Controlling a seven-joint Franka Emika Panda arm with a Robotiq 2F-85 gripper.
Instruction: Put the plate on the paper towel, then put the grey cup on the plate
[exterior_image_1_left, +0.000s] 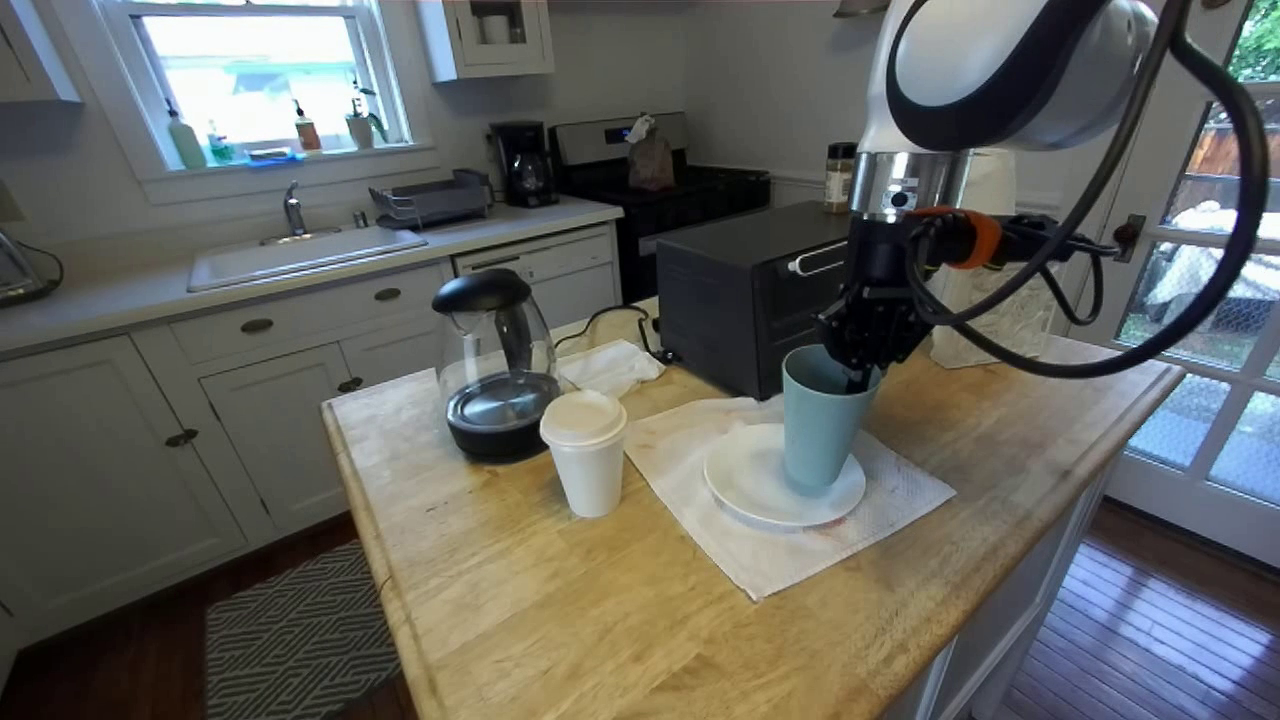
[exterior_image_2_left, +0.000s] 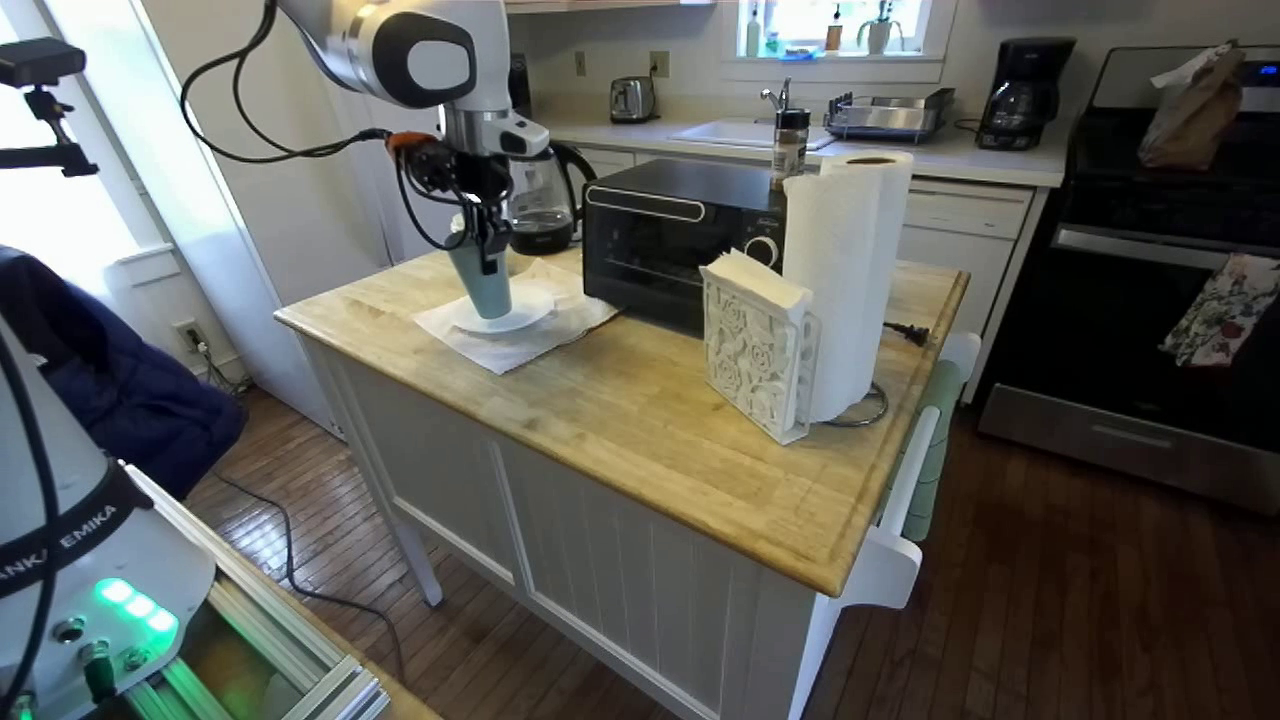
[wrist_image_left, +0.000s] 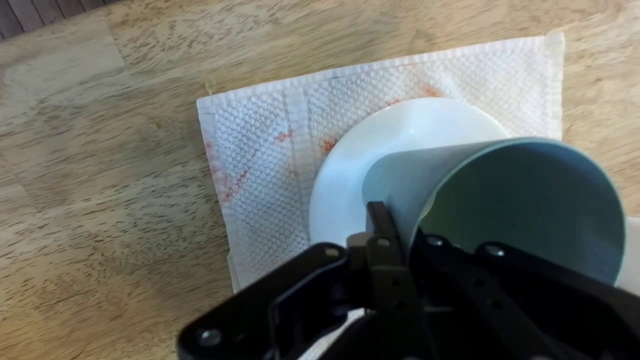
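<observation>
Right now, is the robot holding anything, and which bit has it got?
Yes, the gripper holds the tall blue-grey cup by its rim, pinching the wall with one finger outside and one inside.

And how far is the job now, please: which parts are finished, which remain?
Done: the plate lies on the paper towel. In hand: the pincer grips the cup by its wall; the base appears to be on the plate, though I cannot confirm contact. Left: probably opening the pincer, which has not yet let go, and moving away.
</observation>
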